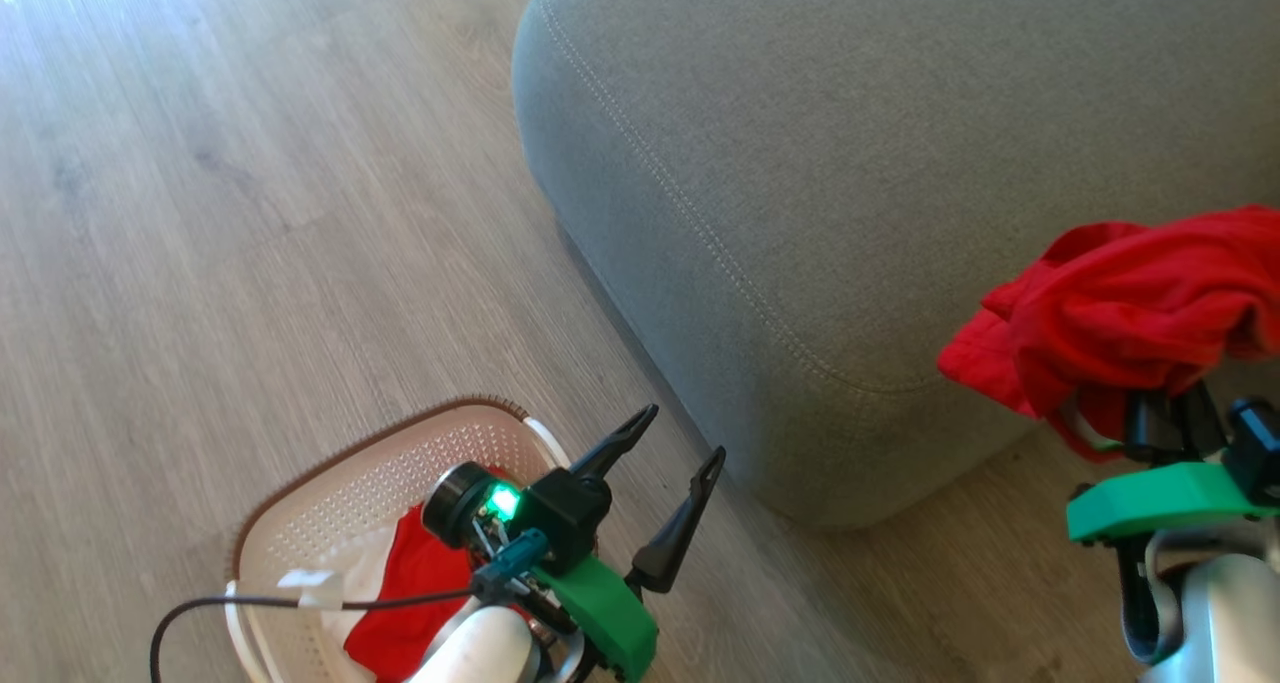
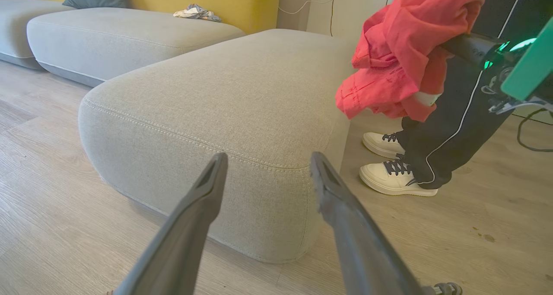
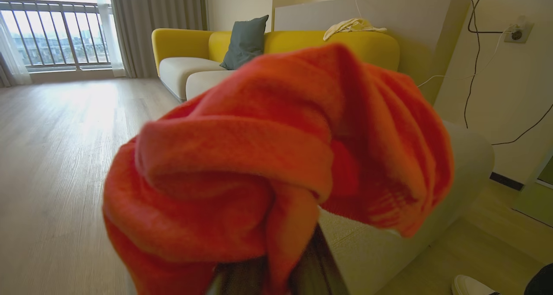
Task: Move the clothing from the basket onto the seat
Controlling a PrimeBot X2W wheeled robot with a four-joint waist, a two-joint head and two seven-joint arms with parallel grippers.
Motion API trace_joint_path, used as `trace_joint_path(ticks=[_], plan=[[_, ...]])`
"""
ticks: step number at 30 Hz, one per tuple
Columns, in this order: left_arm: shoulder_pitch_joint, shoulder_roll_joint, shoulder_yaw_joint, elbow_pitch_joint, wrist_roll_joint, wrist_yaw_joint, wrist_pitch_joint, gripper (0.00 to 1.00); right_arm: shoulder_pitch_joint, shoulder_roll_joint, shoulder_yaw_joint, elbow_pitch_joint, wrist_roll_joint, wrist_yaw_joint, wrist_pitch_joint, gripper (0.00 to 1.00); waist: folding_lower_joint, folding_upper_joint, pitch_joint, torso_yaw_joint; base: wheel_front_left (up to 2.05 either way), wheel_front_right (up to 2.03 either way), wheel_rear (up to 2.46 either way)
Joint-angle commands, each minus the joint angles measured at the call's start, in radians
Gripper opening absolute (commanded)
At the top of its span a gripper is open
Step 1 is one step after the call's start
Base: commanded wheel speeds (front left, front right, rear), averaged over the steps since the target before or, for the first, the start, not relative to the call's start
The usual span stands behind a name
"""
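Pinching a garment (image 1: 1130, 303), the right pincer (image 1: 1160, 403) should reach well over the seat (image 1: 850, 163) before releasing; left pincer (image 1: 683, 434) hangs spread.

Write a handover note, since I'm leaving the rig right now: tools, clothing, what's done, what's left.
Tools: left tool open and empty by the basket; right tool shut on one red garment, held up beside the seat, not yet on it.
In the basket: the second red garment.
Done: one piece lifted out.
Left: lay it on the seat, then fetch the other.
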Motion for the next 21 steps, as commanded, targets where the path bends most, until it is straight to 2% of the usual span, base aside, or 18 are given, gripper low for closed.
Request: trace_joint_path(ticks=[1,4,9,13,21], plan=[[-0.038,-0.001,0.033,-0.033,0.005,0.004,-0.005,1.0,-0.047,-0.007,0.029,-0.041,-0.011,0.004,-0.004,0.0,0.0,0.0,0.005,-0.002,0.0,0.0,0.0],[-0.036,-0.001,0.037,-0.032,0.014,0.003,-0.005,1.0,-0.088,-0.007,0.025,-0.038,-0.026,0.004,-0.004,0.0,0.0,0.0,0.021,-0.006,0.0,0.0,0.0],[-0.069,0.005,0.04,-0.02,0.075,-0.019,-0.005,1.0,-0.239,-0.022,-0.038,-0.055,-0.02,0.004,-0.004,0.0,0.0,0.0,0.127,0.008,0.0,0.0,0.0],[-0.113,0.024,0.043,-0.016,0.106,-0.036,-0.005,1.0,-0.372,-0.058,-0.069,-0.045,0.004,0.004,-0.004,0.0,0.0,0.0,0.224,0.03,0.0,0.0,0.0],[-0.17,0.058,0.026,-0.027,0.132,-0.054,-0.005,1.0,-0.646,-0.174,-0.118,0.131,0.106,0.004,-0.004,0.0,0.0,0.0,0.363,0.083,0.0,0.0,0.0]])
